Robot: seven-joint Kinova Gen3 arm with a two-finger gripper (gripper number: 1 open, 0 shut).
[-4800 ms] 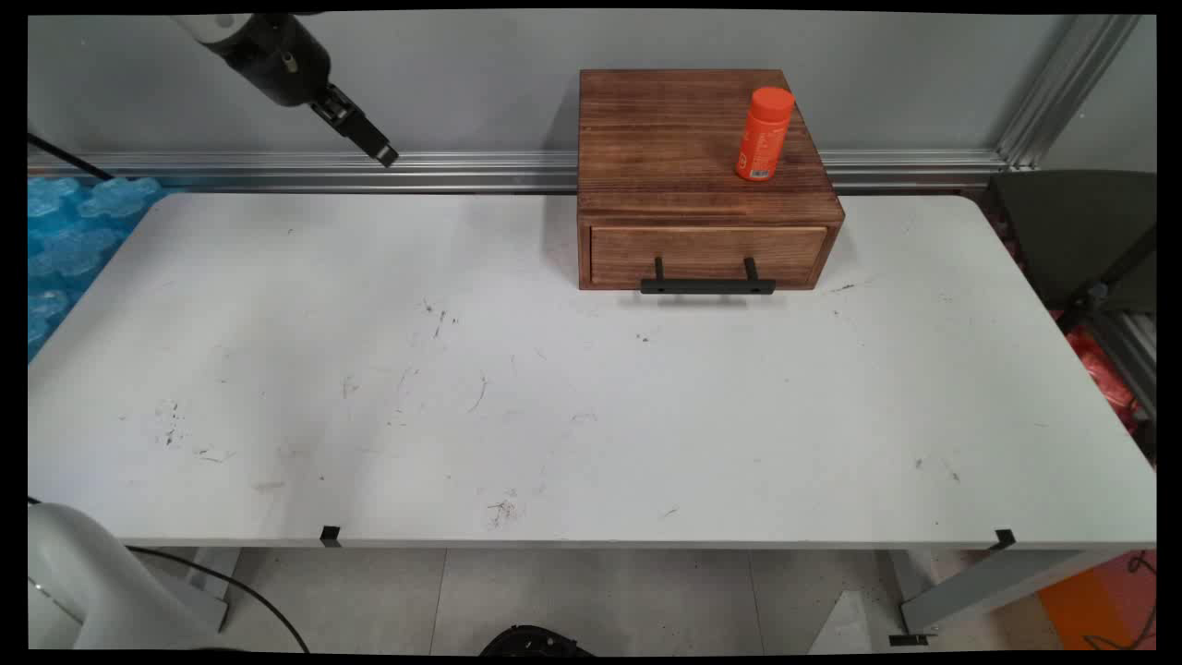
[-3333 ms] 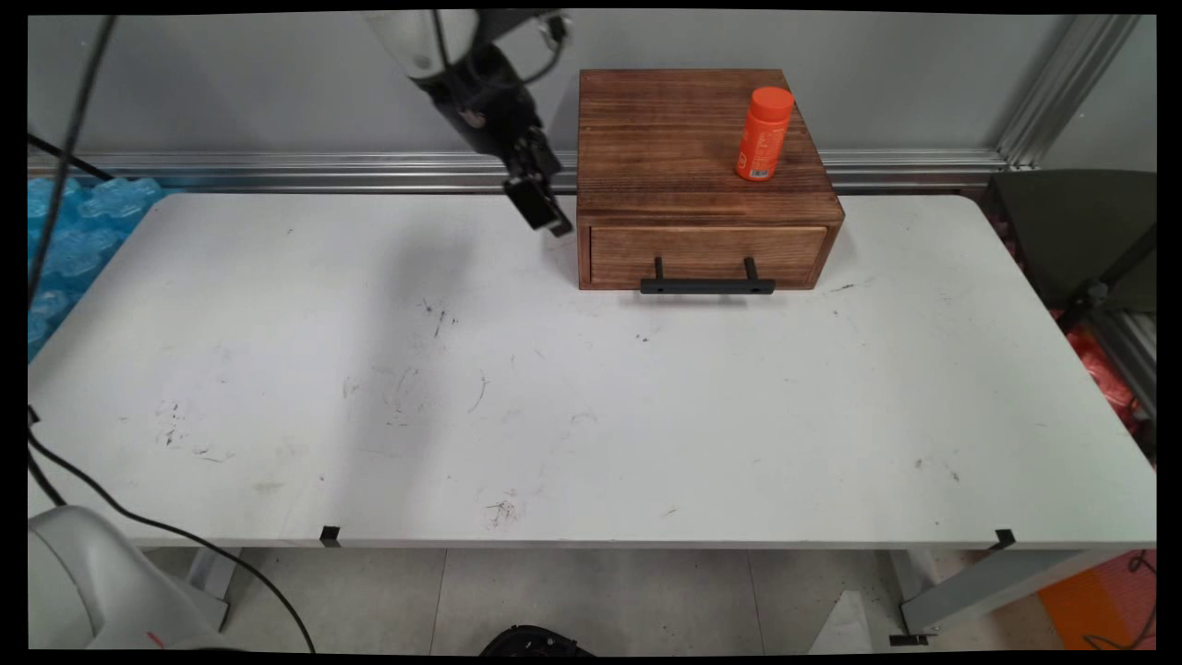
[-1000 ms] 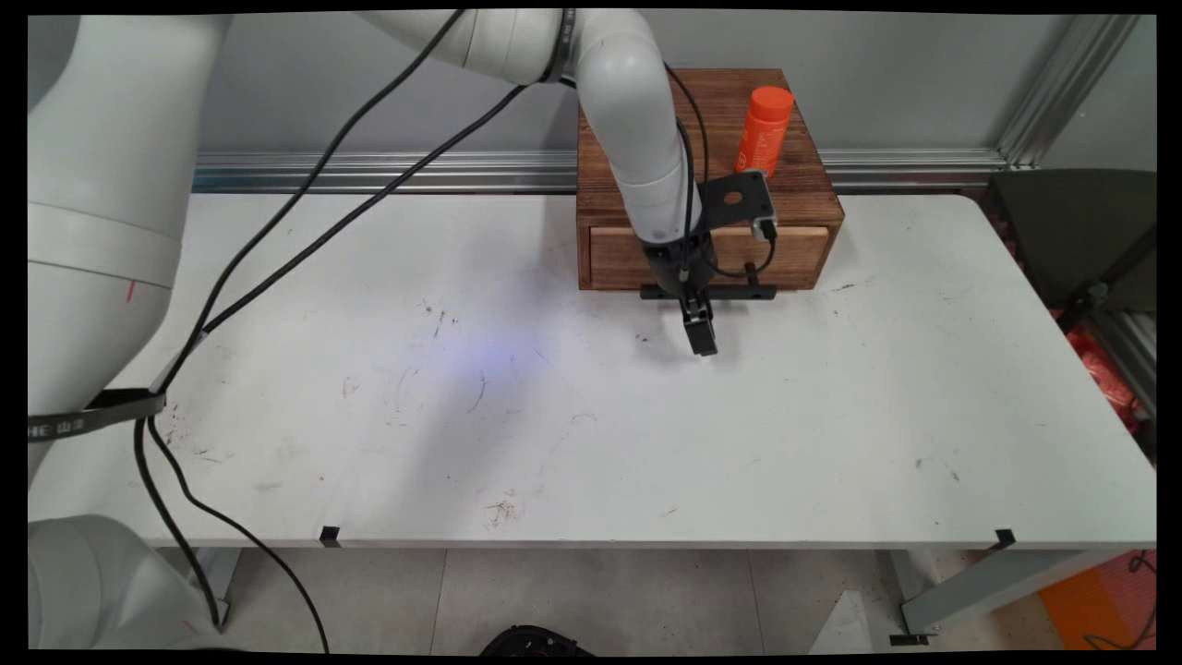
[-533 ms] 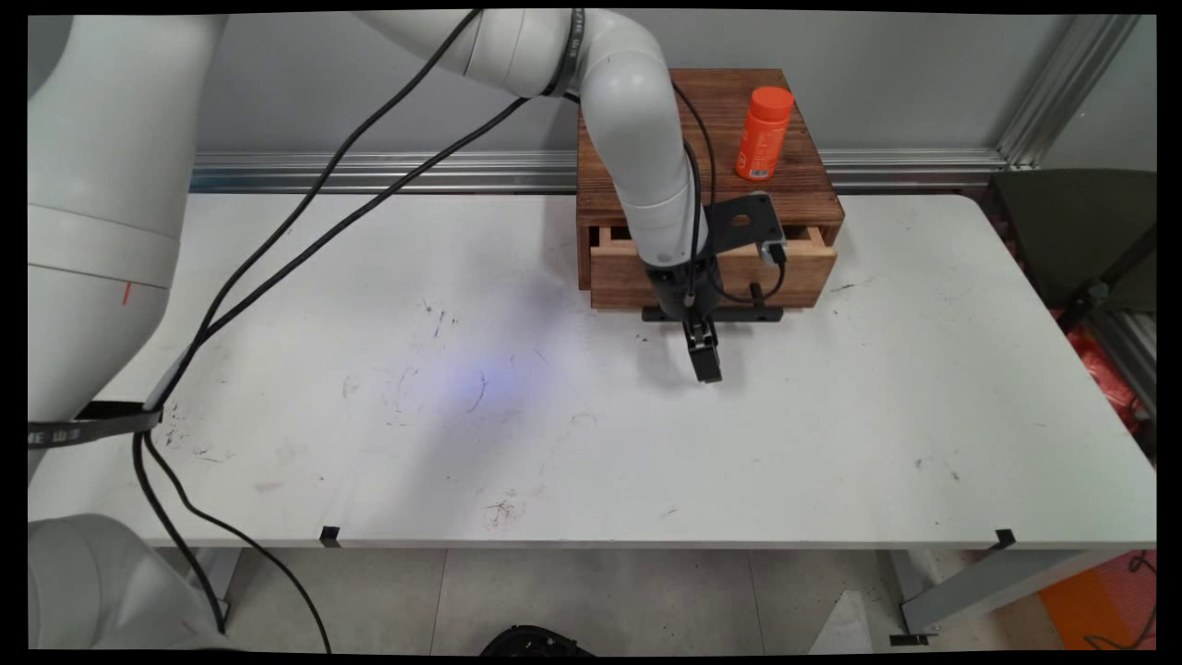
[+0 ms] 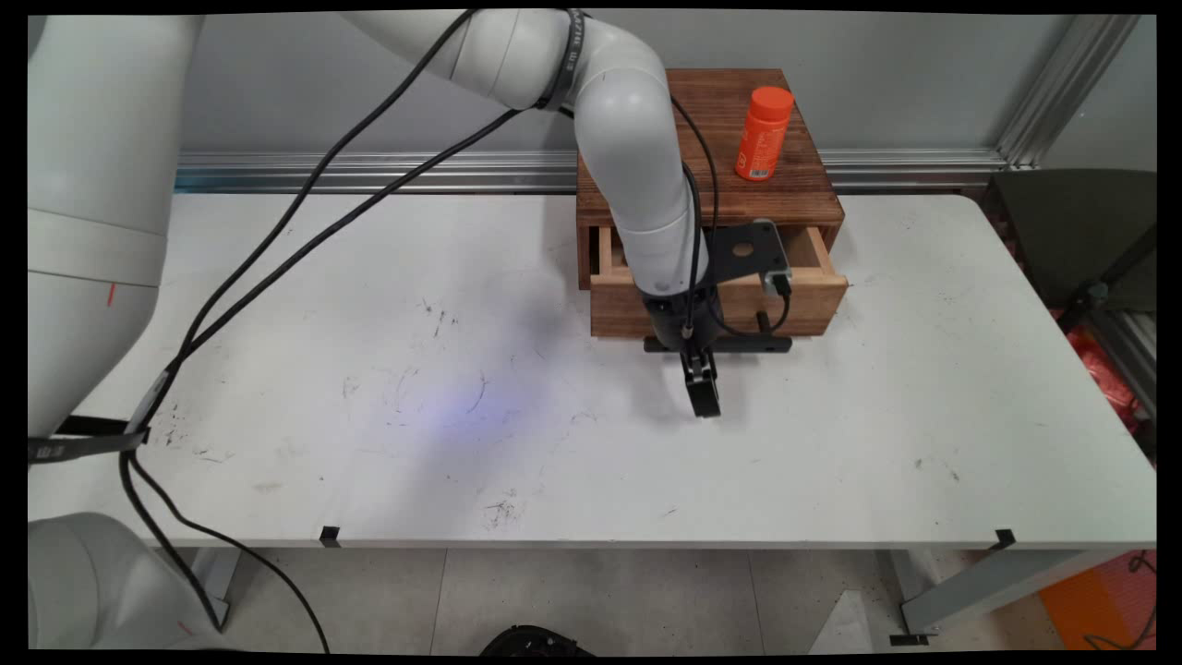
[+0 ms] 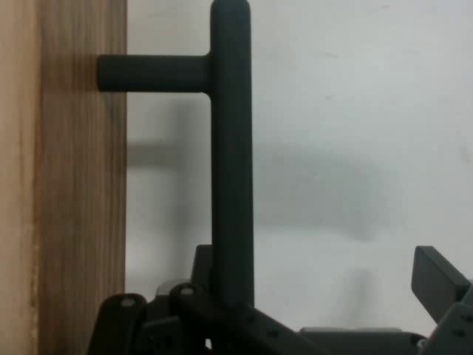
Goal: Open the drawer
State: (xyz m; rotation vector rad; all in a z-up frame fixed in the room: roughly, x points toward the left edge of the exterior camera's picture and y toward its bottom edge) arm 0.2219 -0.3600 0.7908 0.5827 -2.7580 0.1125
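Reaching in from the upper left of the frame, the arm (image 5: 633, 175) points its gripper (image 5: 704, 402) down at the table (image 5: 369, 323), right of centre. The claw is spread wide around the handle (image 5: 753, 344), which in the hand view runs close by the left finger, well apart from the right finger (image 6: 441, 281). Behind it the drawer (image 5: 803, 300) stands partly open in the box (image 5: 785, 189); the bottle (image 5: 764, 134) stands upright on top, upper right.

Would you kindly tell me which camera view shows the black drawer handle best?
The hand view: the drawer handle fills it, bar and one post clear against the wooden drawer front. The main view shows it smaller, partly behind the tool.
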